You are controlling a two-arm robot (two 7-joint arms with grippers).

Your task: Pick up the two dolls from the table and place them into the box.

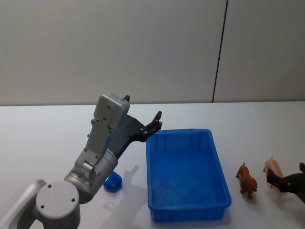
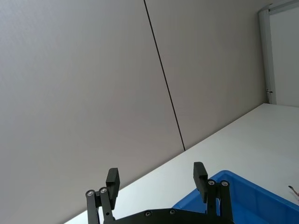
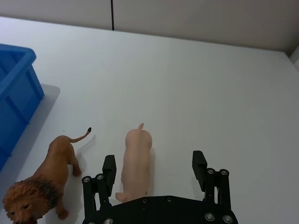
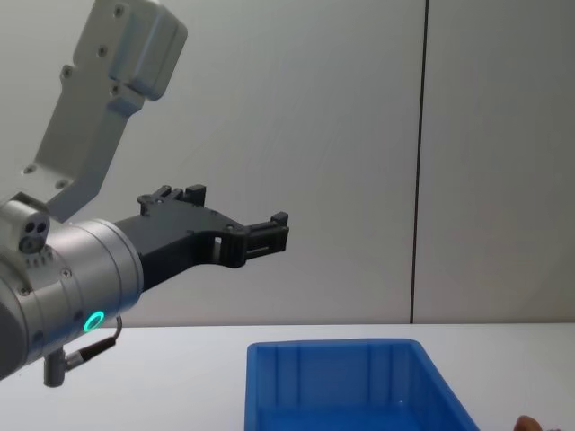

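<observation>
right gripper point(image 3: 154, 161), jaws wide either side of the pink pig doll point(image 3: 136, 158) on the table point(image 1: 47, 133) – lion doll point(image 3: 46, 182) just beside, both right of the box point(image 1: 188, 210); left gripper point(image 1: 158, 120), also wide, hangs above the box's far-left corner.

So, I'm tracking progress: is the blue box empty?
Empty: the box shows a bare blue floor, while the lion and the pig are out on the table beside it.

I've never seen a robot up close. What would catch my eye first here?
The bright blue box sits empty in the middle of the white table. To its right stand two toy animals, a brown lion and a pink pig, with the right tool open close by the pig. The left tool hangs open in the air by the box's far left corner.
</observation>
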